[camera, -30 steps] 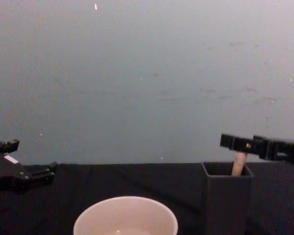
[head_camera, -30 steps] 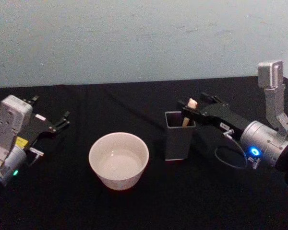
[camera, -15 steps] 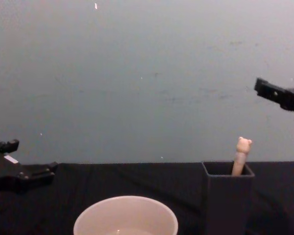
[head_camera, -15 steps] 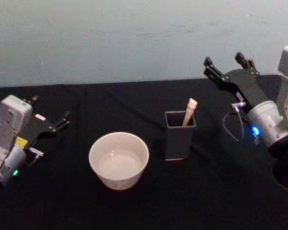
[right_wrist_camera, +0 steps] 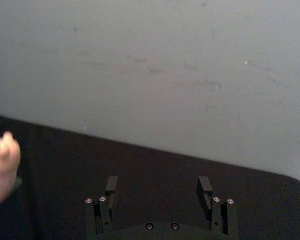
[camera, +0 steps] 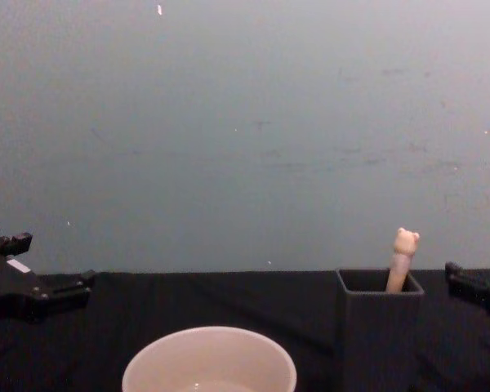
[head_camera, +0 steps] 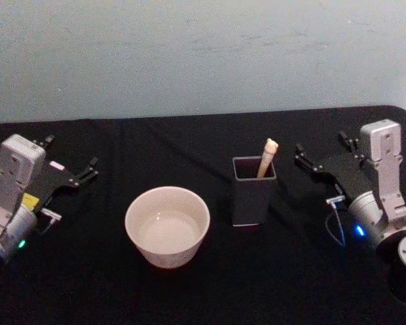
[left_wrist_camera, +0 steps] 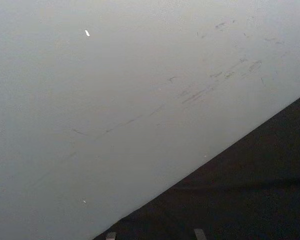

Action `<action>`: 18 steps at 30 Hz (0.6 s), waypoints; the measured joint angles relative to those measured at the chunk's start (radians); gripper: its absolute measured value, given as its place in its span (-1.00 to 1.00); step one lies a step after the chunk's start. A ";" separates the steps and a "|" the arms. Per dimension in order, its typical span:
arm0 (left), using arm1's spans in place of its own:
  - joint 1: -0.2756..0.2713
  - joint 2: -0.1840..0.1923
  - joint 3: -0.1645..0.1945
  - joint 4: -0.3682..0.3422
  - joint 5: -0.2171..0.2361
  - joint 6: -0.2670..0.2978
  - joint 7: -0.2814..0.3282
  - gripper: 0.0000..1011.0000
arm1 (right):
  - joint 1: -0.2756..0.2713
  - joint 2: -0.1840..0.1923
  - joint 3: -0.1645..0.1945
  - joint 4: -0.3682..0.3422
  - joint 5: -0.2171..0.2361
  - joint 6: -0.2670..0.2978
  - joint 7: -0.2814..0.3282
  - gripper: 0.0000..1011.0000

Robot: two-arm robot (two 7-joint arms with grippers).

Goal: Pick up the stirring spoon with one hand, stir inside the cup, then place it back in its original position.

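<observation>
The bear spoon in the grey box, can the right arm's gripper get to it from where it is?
Probably yes. The right gripper sits open just beside the box, and the spoon pokes above the rim with nothing between them.

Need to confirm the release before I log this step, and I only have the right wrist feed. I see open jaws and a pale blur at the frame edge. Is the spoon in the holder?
Observer: Yes. The head view shows the stirring spoon standing in the dark grey holder, with its bear head above the rim.
Operator: Is the right gripper clear of it?
Observer: The right gripper sits to the holder's right, apart from it, with its jaws open and empty.
Operator: Where's the left arm?
Observer: The left gripper is parked at the left of the table, apart from the cup, with its jaws open.
</observation>
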 joint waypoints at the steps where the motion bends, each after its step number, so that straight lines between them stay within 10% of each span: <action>1: 0.000 0.000 0.000 0.000 0.000 0.000 0.000 0.98 | 0.000 -0.001 -0.001 0.005 -0.005 0.000 0.000 0.98; 18: 0.000 0.000 0.000 0.000 0.000 0.000 0.000 0.98 | 0.004 -0.010 -0.002 0.035 -0.021 0.010 0.006 0.98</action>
